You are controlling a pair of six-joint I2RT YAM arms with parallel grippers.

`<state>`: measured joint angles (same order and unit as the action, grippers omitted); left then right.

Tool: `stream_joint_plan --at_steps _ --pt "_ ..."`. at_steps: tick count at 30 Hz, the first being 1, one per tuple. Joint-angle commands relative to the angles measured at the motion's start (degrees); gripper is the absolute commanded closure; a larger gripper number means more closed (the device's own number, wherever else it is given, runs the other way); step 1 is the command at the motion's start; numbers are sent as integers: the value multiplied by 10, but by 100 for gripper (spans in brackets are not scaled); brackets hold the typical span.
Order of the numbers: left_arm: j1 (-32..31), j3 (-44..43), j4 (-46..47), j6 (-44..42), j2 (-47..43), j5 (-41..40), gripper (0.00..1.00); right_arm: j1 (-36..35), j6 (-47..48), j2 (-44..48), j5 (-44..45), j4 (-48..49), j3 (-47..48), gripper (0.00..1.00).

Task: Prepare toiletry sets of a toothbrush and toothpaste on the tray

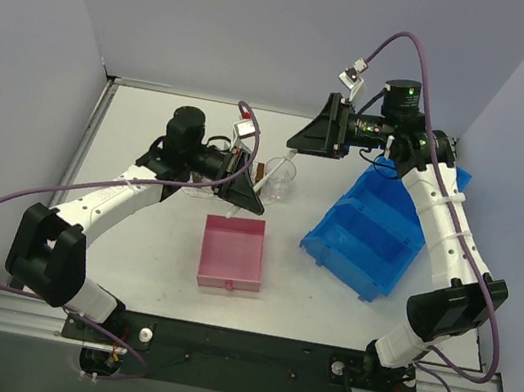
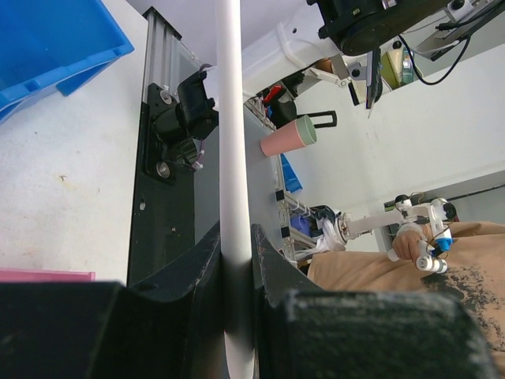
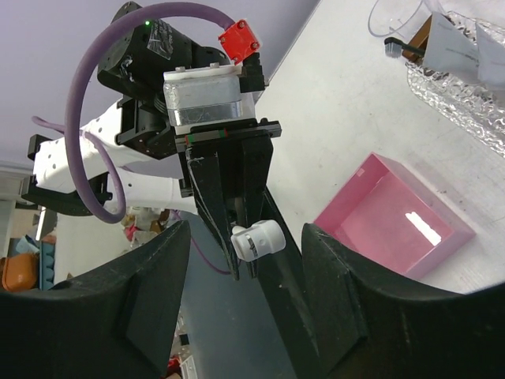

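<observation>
A long white toothbrush (image 2: 235, 142) is pinched between the jaws of my left gripper (image 2: 235, 230), which is shut on its handle. In the right wrist view its white end (image 3: 256, 239) pokes out of the left gripper's black fingers. My right gripper (image 3: 245, 235) is open and faces that end, its fingers apart on either side of it and touching nothing. In the top view the left gripper (image 1: 243, 189) and the right gripper (image 1: 315, 134) are close together above the table's middle. The clear bumpy tray (image 3: 465, 106) holds a silver toothpaste tube (image 3: 461, 49).
A clear cup (image 1: 279, 181) stands beside the left gripper. The pink box (image 1: 233, 252) sits in front of it. The blue bin (image 1: 373, 231) lies under the right arm. A dark-handled brush (image 3: 402, 47) rests at the tray's end.
</observation>
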<state>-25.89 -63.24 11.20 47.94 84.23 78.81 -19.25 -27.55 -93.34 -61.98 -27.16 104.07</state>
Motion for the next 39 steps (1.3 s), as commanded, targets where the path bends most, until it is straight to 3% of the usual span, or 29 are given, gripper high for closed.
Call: stream_joint_plan --at_steps 1,13,32,39 --pt "2 -14 37 4 -4 20 100 -9 -18 2 -39 27 14 48" --pt "6 -6 37 1 -13 21 100 -21 -27 4 -48 31 3 57" --pt "10 2 37 0 -26 18 100 -31 -24 12 -50 31 -14 60" --pt "12 1 33 -1 -26 14 100 -33 -24 12 -48 32 -15 75"
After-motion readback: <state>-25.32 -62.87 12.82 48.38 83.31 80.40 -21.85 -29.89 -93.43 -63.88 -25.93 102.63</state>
